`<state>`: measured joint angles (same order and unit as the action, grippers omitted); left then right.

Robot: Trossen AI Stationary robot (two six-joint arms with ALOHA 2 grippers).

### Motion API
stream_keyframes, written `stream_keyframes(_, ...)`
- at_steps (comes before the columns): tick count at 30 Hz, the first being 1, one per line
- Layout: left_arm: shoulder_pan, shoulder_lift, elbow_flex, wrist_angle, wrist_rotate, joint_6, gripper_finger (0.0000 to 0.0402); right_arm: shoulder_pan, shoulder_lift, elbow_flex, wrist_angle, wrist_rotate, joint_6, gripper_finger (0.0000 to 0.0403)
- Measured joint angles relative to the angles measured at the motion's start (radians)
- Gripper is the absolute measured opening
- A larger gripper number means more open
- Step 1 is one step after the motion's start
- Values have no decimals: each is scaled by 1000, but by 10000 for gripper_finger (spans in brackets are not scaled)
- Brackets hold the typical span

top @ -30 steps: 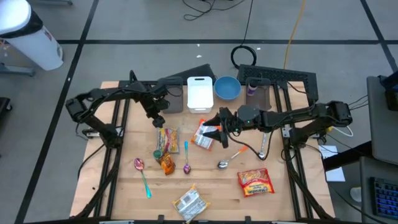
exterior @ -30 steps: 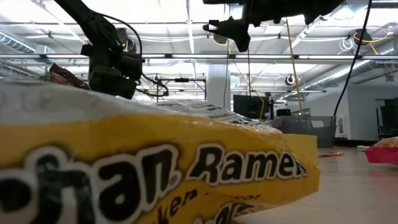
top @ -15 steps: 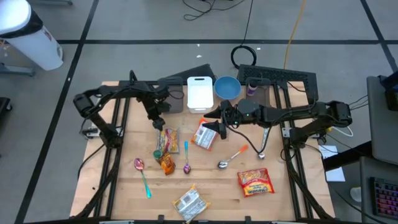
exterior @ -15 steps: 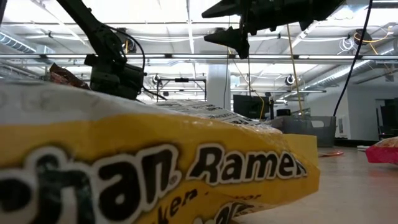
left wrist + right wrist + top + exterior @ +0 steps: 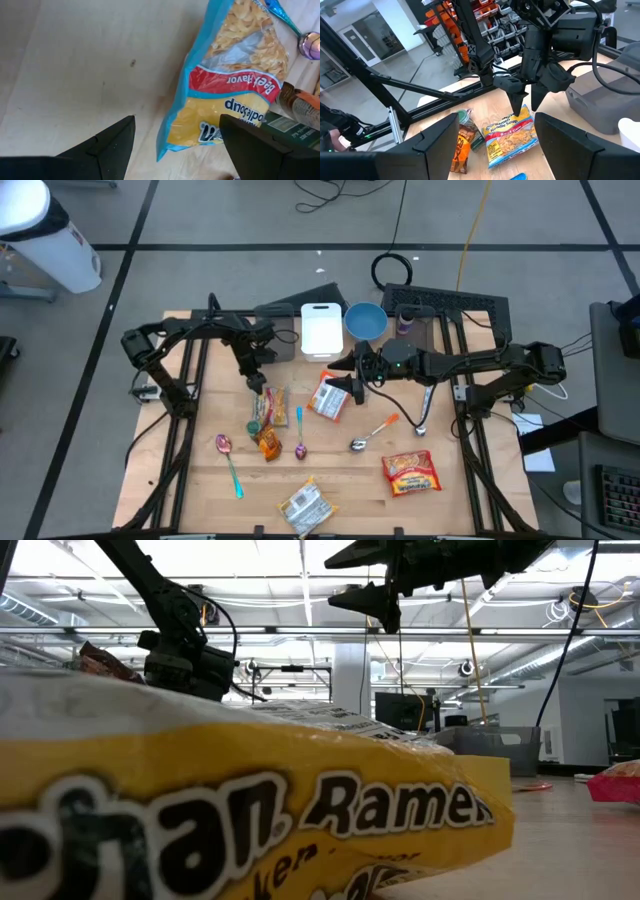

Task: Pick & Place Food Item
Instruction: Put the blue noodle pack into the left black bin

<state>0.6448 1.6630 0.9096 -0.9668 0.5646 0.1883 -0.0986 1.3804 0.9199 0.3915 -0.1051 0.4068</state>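
No food has been picked up yet, so the whole job is left to do. On the left, the left gripper (image 5: 259, 385) hangs just above the top end of the noodle soup packet (image 5: 268, 405), which lies flat on the worktop (image 5: 340, 480). Its jaws are spread apart and hold nothing. On the right, the right gripper (image 5: 359, 388) waits high above another packet (image 5: 328, 396), jaws spread and holding nothing too.
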Motion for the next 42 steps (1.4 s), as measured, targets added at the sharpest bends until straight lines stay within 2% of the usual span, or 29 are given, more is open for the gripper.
stream_keyframes(3,-2,0,0,0,9,-3,260,0,0,0,0,0,0,254)
stream_keyframes(14,-2,0,0,0,12,-9,114,0,0,0,0,0,0,254)
stream_keyframes(25,-2,0,0,-1,15,-9,13,0,0,0,-1,0,0,254)
stream_keyframes(42,-2,-23,0,-66,4,-13,5,0,0,0,-12,-1,0,254)
